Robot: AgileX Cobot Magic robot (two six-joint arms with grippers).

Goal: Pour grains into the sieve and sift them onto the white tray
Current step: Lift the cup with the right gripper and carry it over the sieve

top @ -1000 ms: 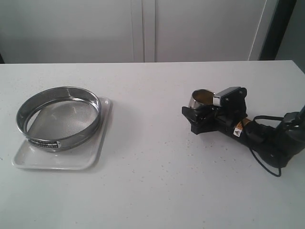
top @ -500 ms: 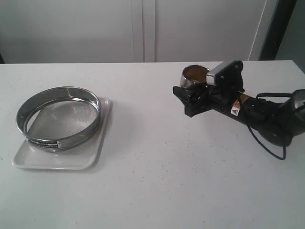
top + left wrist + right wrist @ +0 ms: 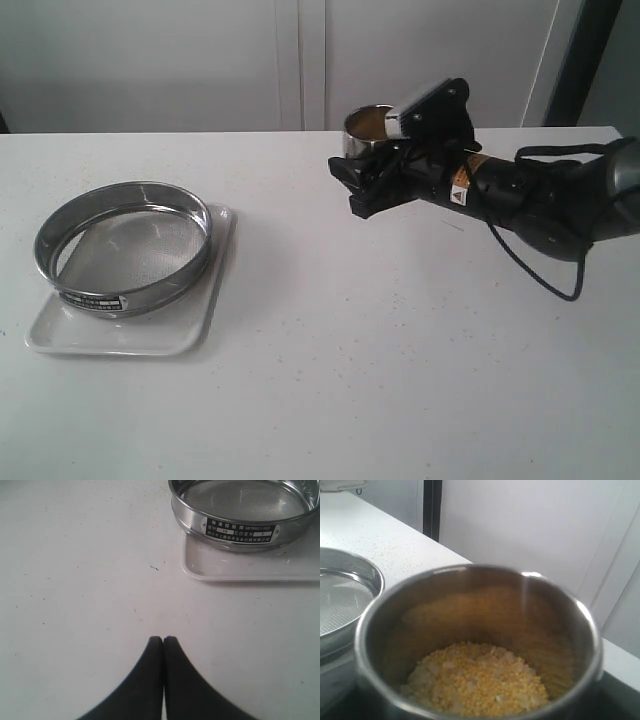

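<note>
Step in hand: I judge this to be the carry stage. I have the steel cup (image 3: 366,128) raised off the table (image 3: 330,350), well apart from the sieve (image 3: 124,245). No pour has begun.
Right gripper (image 3: 368,165): The jaws are clamped on the steel cup low on its body. The cup sits close to upright, mouth upward.
Left gripper (image 3: 163,641): The fingertips are pressed together on nothing. It hangs over bare table, near the sieve's labelled side.
Steel cup contents: It holds the grains (image 3: 477,682), fine yellow ones mixed with coarser pale pieces. They form a shallow heap across the bottom, well below the rim.
Sieve contents: The mesh looks bare. I see no grains in it from any view.
Sieve position: It rests flat on the white tray (image 3: 110,335). Bare tray shows on the labelled side of the sieve.
White tray contents: It carries the sieve only. A few faint specks lie beside the sieve; I cannot tell what they are.
Next move: I must bring the cup across until it is directly above the sieve, holding it level on the way. Then I tip its lip over the middle of the mesh, low enough that the grains stay inside the steel rim.
</note>
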